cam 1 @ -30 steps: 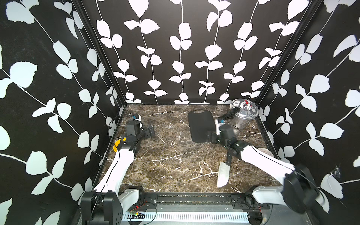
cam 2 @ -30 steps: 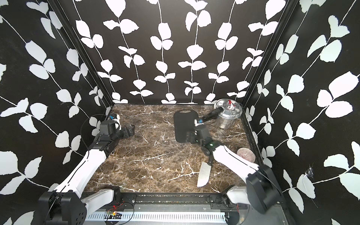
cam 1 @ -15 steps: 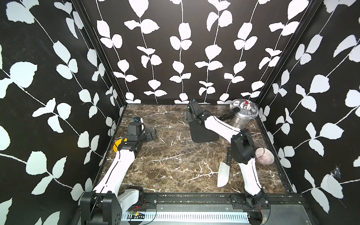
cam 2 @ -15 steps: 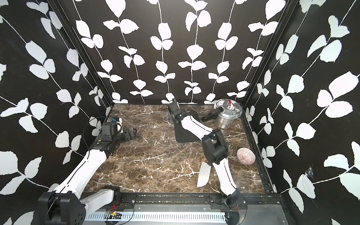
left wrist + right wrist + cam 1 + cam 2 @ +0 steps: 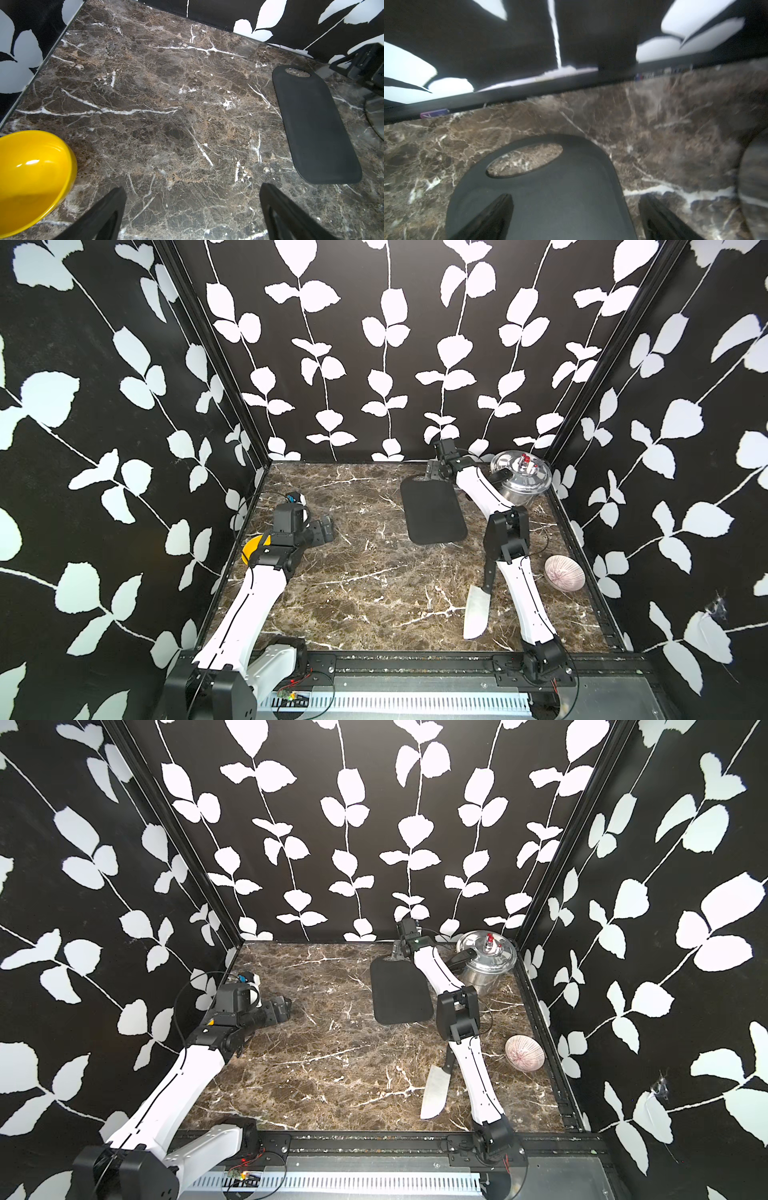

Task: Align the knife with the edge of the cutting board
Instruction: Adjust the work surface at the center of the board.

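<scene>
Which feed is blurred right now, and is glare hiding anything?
Right wrist view: motion-smeared, marble veins and wall pattern soft, yet the cutting board and its oval cut-out are legible. Left wrist view: sharp, small glare spots on the yellow bowl. Both top views: crisp; the knife blade reads pale, the pressure cooker lid shiny.

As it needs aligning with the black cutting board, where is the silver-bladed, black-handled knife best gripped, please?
Probably by its black handle, from above, jaws across its narrow width: the silver-bladed knife lies flat on the marble, its broad blade offering no edge to pinch.
</scene>
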Robot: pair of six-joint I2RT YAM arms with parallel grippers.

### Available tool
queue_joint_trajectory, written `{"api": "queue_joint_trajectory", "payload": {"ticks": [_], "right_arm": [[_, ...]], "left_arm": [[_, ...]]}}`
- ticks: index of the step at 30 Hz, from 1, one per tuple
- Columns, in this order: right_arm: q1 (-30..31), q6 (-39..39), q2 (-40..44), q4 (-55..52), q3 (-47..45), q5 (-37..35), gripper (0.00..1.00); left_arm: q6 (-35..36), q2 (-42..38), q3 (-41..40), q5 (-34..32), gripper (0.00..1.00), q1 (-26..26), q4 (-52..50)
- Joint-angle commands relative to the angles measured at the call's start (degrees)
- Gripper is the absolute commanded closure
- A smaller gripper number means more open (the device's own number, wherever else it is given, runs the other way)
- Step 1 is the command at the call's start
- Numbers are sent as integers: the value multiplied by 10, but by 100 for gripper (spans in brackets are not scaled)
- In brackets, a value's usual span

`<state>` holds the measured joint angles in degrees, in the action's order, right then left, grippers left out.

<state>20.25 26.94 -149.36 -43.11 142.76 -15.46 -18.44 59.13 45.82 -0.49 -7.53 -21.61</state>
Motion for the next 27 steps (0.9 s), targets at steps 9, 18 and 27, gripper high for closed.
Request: {"api": "queue_joint_trajectory", "payload": {"ticks": [9,18,27], "right_arm": [[-23,59,-40,-11,9,95,3],[-40,65,-29,-5,-40,48,3],[-39,26,-69,25,-14,251,6]], "left_arm": [[-12,5,17,-11,2,-4,-17],[-8,-16,8,-26,2,-5,-32],[-15,-13,4,-18,1,-5,-27]]}}
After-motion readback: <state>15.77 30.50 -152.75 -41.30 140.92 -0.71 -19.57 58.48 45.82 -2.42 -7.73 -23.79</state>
